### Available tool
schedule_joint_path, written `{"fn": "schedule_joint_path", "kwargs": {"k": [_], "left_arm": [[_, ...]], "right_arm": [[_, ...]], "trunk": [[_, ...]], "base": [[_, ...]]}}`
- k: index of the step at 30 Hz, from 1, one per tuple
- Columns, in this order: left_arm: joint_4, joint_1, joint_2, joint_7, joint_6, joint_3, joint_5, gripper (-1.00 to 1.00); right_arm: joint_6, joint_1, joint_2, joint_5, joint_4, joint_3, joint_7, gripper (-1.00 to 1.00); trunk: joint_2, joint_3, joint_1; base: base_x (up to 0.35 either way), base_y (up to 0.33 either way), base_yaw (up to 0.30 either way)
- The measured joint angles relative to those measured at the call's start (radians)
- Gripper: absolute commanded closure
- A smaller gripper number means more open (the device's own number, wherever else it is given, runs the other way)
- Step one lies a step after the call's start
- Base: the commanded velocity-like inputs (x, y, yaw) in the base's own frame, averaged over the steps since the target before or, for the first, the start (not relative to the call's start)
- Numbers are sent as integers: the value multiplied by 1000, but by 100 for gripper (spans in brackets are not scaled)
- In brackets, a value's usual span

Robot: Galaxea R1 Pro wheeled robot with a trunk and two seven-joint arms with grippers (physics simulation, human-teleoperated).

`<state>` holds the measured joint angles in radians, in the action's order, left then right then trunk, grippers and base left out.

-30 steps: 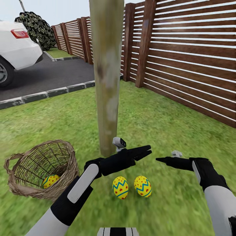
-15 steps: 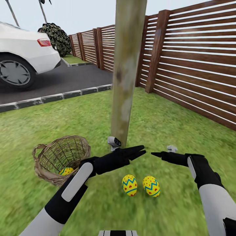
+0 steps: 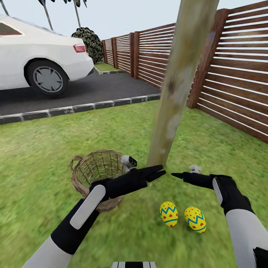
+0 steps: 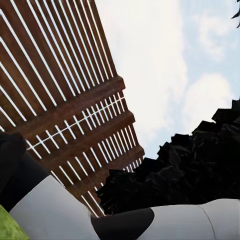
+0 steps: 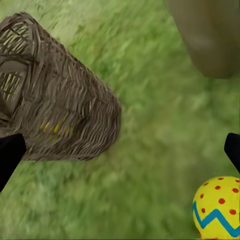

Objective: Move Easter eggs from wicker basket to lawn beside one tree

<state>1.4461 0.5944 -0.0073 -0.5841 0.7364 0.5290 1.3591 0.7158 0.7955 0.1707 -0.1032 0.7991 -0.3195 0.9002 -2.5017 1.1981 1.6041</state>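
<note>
In the head view, the wicker basket (image 3: 95, 169) stands on the lawn (image 3: 44, 156), just left of the leaning tree (image 3: 175, 89). My left forearm covers part of the basket's near side. Two Easter eggs (image 3: 168, 214) (image 3: 195, 219) lie side by side on the grass, near the trunk's foot. My left gripper (image 3: 160, 171) hovers before the trunk, open by a small gap and empty. My right gripper (image 3: 175, 174) points toward it, open and empty. The right wrist view shows the basket (image 5: 60, 110) lying sideways in the picture, with yellow glinting through its weave, and one egg (image 5: 218, 207).
A white car (image 3: 33, 56) is parked on the dark driveway (image 3: 96, 87), behind a grey stone kerb (image 3: 74, 108). A brown slatted fence (image 3: 238, 74) runs along the right and back. Open grass lies left of the basket. The left wrist view shows the fence (image 4: 65, 110) and a dark bush (image 4: 190, 170).
The whole picture has slid rightward, so the camera has turned left; more of the car shows. Both arms hold the same pose, and the eggs and basket lie as before.
</note>
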Motion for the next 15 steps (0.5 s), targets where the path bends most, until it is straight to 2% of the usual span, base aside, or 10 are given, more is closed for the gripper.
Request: {"fn": "schedule_joint_path", "kwargs": {"k": [12,15], "left_arm": [[-2,-3,1,-2,-4,0,0,-100],[-3,-3,0,-1,-5,0,0,-100]], "right_arm": [[0,0,1,5,0,0,3,-100],[-1,0,1,4,0,0,3,-100]], "trunk": [[0,0,0],[0,0,0]], "base": [[0,16,25],[0,147,-19]]}}
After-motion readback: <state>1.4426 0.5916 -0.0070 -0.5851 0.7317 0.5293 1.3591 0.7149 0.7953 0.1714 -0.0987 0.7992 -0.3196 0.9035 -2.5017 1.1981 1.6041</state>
